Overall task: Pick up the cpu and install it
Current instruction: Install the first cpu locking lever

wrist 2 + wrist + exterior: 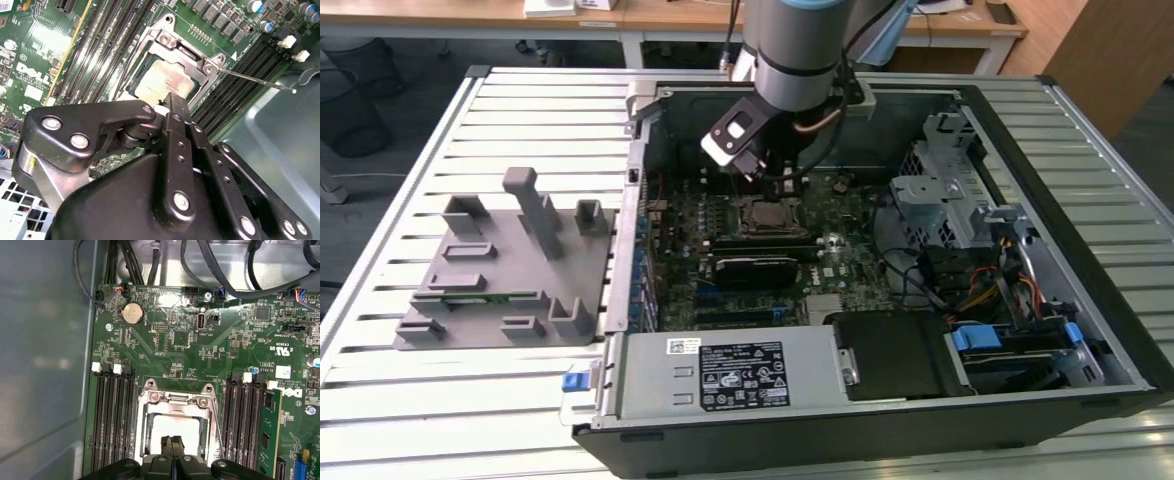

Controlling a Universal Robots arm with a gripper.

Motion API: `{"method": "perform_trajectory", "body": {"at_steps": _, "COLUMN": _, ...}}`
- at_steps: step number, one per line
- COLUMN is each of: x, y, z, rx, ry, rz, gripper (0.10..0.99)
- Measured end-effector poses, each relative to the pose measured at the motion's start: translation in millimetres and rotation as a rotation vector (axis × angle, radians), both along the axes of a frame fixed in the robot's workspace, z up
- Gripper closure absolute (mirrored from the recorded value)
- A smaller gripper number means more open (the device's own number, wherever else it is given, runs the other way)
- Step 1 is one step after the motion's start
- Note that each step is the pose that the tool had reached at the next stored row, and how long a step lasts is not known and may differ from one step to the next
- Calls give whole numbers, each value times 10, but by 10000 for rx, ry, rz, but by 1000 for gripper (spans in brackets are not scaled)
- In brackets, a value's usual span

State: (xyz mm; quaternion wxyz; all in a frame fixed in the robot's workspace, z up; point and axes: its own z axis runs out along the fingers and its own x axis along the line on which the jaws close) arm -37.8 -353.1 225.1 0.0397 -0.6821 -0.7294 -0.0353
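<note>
- Where the exterior view's left side lies, we see a grey fixture block [507, 268] on the slatted table [400, 400].
- At centre frame, our gripper [750, 172] hangs inside the open computer case [881, 420], fingers [172, 450] pressed together.
- Just beyond them, the cpu [162, 80] sits inside the metal socket frame [170, 37].

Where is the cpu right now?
The cpu lies inside the socket frame on the motherboard, between the memory slots, right under the hand in both wrist views.
</note>
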Motion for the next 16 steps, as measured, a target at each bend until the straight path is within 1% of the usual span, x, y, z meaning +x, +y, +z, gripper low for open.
{"method": "perform_trajectory", "body": {"at_steps": 11, "x": 0, "y": 0, "z": 89, "rx": 1, "ry": -1, "rz": 0, "gripper": 980}}
{"method": "perform_trajectory", "body": {"at_steps": 16, "x": 0, "y": 0, "z": 149, "rx": 1, "ry": -1, "rz": 1, "gripper": 980}}
